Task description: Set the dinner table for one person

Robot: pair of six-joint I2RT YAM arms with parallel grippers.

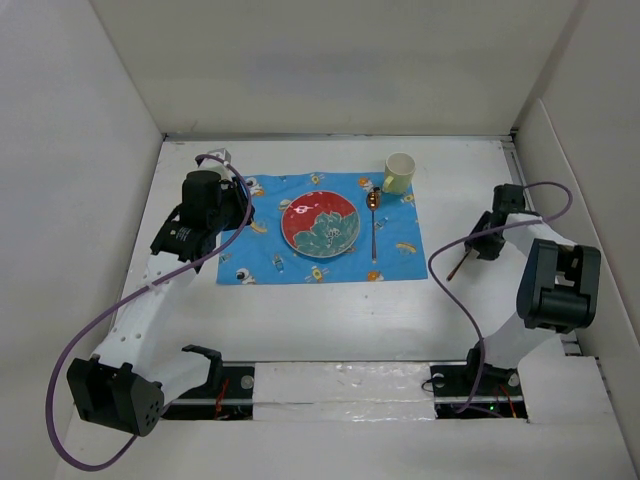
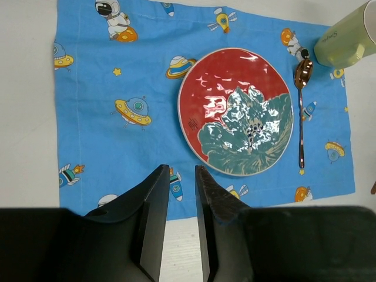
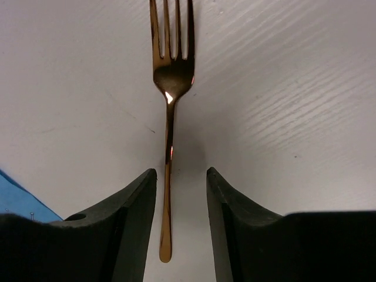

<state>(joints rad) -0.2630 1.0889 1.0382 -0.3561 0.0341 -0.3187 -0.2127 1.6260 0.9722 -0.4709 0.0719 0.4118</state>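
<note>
White dinner table (image 1: 330,320): right pincer (image 3: 181,171) apart, straddling fork (image 3: 171,76) handle; left pincer (image 2: 182,170) slightly apart over placemat (image 2: 94,76) edge.

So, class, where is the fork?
In the right wrist view, the fork lies on the white table, between the open fingers of the right claw, right of the blue placemat.

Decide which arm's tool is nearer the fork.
Right. The right tool straddles the handle of the fork on the dinner table; the left tool hovers over the placemat, with the plate between it and the fork.
</note>
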